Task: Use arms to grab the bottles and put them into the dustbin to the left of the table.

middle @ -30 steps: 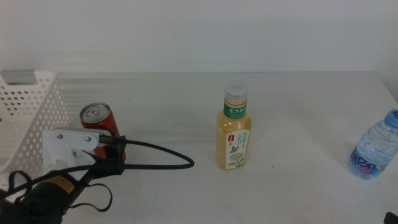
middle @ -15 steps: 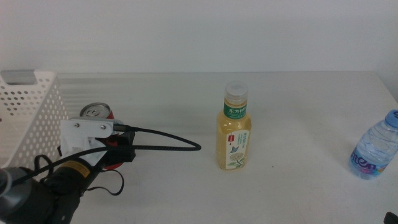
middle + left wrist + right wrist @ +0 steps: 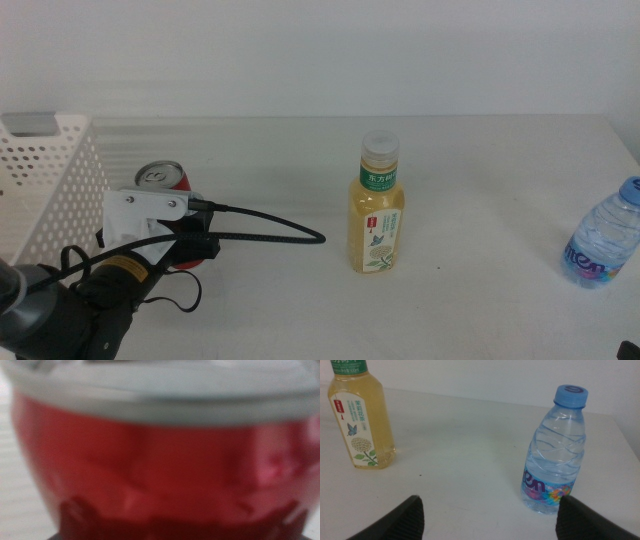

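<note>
While the right gripper (image 3: 487,515) waits with its jaws spread wide near the water bottle (image 3: 553,450), the left gripper (image 3: 185,245) sits against the red can (image 3: 165,180), beside the dustbin (image 3: 45,190). Whether its jaws clamp the can cannot be told. The tea bottle (image 3: 377,205) stands upright mid-table.

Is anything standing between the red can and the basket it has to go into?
Nothing visible. The red can, with the left gripper at it, stands just beside the dustbin; only its perforated wall separates them.
</note>
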Available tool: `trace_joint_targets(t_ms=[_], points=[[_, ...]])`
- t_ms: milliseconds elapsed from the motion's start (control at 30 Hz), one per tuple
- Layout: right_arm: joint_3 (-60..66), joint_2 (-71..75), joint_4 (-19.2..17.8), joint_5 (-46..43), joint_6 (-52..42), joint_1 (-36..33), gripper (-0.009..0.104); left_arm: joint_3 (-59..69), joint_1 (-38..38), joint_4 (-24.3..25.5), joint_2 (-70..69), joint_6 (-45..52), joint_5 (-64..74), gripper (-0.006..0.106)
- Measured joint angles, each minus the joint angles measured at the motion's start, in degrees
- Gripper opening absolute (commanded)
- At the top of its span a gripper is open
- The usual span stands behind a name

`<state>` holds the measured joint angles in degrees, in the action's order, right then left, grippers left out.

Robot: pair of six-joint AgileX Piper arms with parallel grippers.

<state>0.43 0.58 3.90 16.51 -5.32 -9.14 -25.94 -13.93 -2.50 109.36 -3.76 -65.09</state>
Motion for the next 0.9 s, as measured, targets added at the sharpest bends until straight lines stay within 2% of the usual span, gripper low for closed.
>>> trace_joint_targets(t_ms=[200, 567, 900], points=[[0.0, 0.0, 0.0, 0.0, 0.0, 0.0, 0.07, 0.0, 0.0, 1.11, 0.0, -0.24, 0.05, -0.005], [0.0, 0.0, 0.0, 0.0, 0.0, 0.0, 0.07, 0.24, -0.02, 2.5, -6.78, -4.13, 5.81, -0.005], [0.0, 0.0, 0.0, 0.0, 0.0, 0.0, 0.07, -0.44, -0.02, 3.79, -21.37, -4.04, 23.04, -0.005]])
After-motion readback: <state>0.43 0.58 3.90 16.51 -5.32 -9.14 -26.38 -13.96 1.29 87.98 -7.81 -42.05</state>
